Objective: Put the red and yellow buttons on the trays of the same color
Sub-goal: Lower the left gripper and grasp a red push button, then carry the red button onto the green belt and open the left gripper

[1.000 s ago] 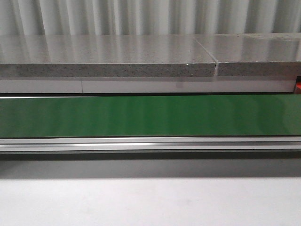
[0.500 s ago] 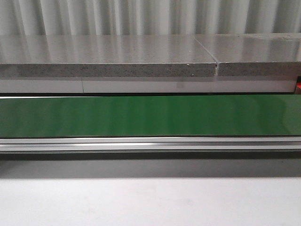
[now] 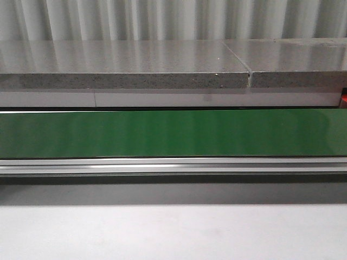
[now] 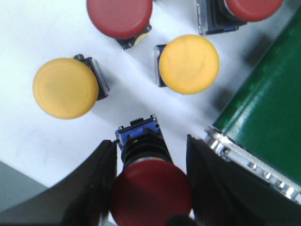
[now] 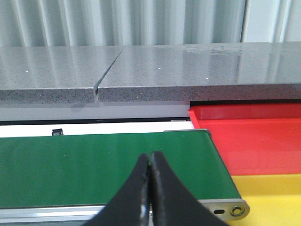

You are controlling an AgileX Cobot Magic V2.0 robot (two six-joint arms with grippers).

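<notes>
In the left wrist view, my left gripper is shut on a red button, its black fingers pressing both sides of the cap; the button's blue base points at the white table. Beyond it on the table stand two yellow buttons and two more red buttons. In the right wrist view, my right gripper is shut with nothing in it, over the green belt. The red tray and the yellow tray lie past the belt's end. Neither gripper shows in the front view.
The green conveyor belt runs across the front view with an aluminium rail along its near side and a grey stone shelf behind. In the left wrist view the belt's end and its metal edge lie close beside the held button.
</notes>
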